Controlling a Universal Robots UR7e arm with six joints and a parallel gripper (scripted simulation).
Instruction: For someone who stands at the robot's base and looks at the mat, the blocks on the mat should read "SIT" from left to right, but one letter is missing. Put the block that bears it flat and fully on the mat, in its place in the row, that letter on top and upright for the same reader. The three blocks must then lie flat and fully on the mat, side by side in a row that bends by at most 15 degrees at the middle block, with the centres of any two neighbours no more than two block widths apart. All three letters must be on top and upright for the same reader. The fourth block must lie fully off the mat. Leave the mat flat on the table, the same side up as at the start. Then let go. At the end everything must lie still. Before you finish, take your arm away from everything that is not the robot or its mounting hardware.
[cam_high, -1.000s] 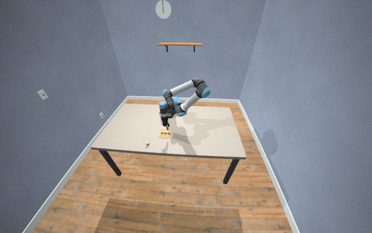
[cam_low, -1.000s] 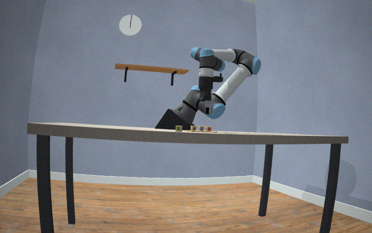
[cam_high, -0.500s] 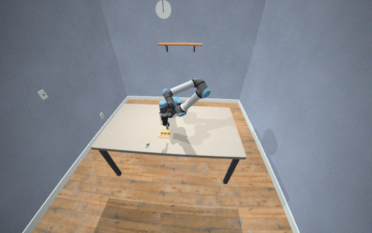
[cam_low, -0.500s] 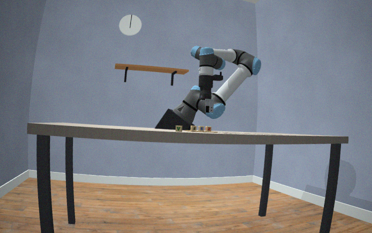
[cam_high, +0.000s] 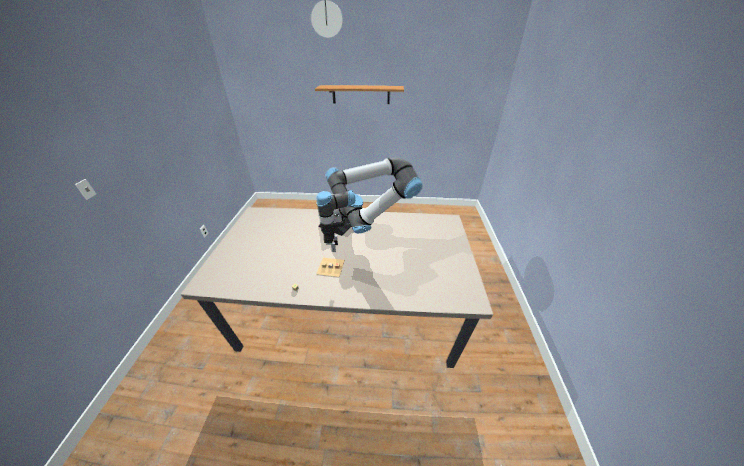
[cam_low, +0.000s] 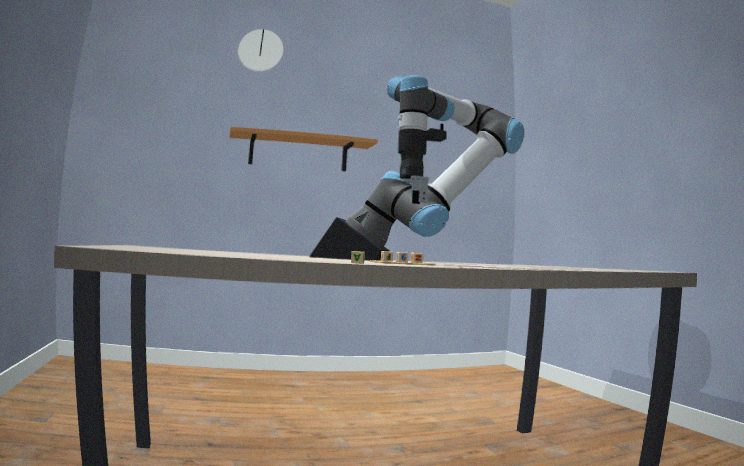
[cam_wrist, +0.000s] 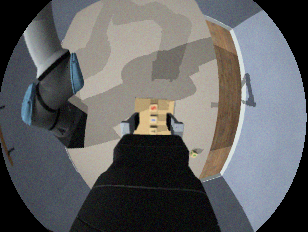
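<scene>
A tan mat (cam_high: 331, 261) (cam_wrist: 141, 111) lies on the table in front of the robot's base. Three small letter blocks stand on it side by side in a row (cam_high: 330, 267) (cam_low: 402, 256) (cam_wrist: 154, 117). The end block in the wrist view bears a red mark; the top letters are too small to read. A fourth block (cam_high: 295, 287) (cam_low: 357, 256) (cam_wrist: 193, 153), with a green letter on its side, lies off the mat towards the table's front edge. My gripper (cam_high: 331, 241) (cam_low: 415, 196) (cam_wrist: 152, 118) is open and empty. It hangs well above the row of blocks, fingers pointing down.
The grey table (cam_high: 417, 274) (cam_low: 219, 266) carries only the mat and blocks. The arm's elbow and base (cam_low: 351, 236) rise behind the mat. A wall shelf (cam_high: 359, 88) and a clock (cam_high: 326, 18) are far off.
</scene>
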